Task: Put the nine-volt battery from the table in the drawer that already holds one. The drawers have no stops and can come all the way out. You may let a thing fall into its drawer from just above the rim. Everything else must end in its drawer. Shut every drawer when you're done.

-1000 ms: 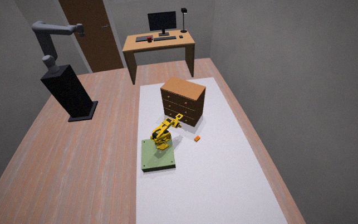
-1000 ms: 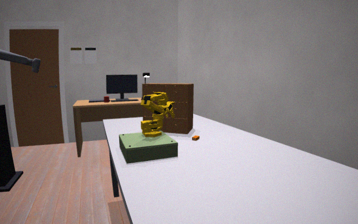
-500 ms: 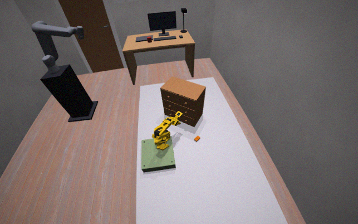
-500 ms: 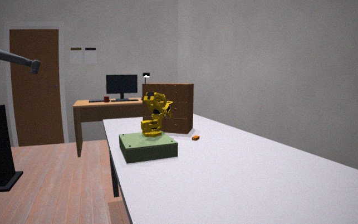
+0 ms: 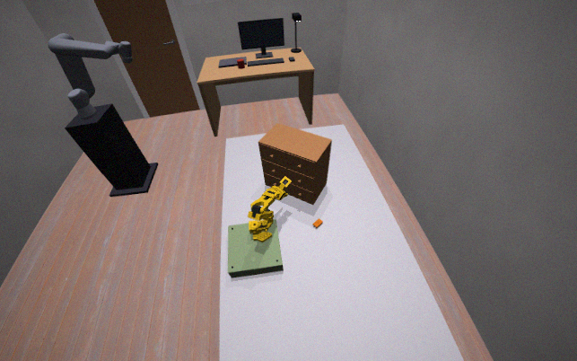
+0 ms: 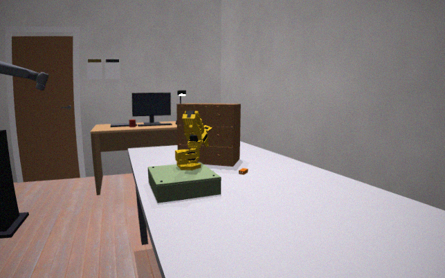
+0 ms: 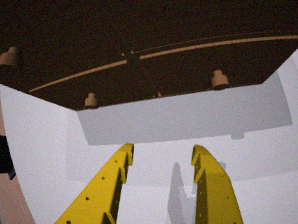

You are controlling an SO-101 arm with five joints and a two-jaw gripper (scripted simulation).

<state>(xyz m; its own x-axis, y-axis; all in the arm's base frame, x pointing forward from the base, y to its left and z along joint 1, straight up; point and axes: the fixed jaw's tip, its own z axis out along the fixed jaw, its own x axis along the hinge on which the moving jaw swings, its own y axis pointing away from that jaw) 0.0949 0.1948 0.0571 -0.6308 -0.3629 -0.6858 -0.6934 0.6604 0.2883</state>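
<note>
An orange nine-volt battery (image 5: 318, 223) lies on the white table, right of my arm; it also shows in the exterior view (image 6: 243, 171). The brown chest of drawers (image 5: 295, 162) stands behind it with all its drawers shut. My yellow gripper (image 5: 284, 181) is raised and points at the lower front of the chest (image 7: 147, 30), close to it. In the wrist view the fingers stand a little apart with nothing between them. A small drawer knob (image 7: 220, 79) shows just above them. The battery is out of the wrist view.
My arm stands on a green base block (image 5: 255, 249) on the table. A grey robot arm on a black pedestal (image 5: 107, 144) stands on the floor at the left. A desk with a monitor (image 5: 259, 63) is at the back.
</note>
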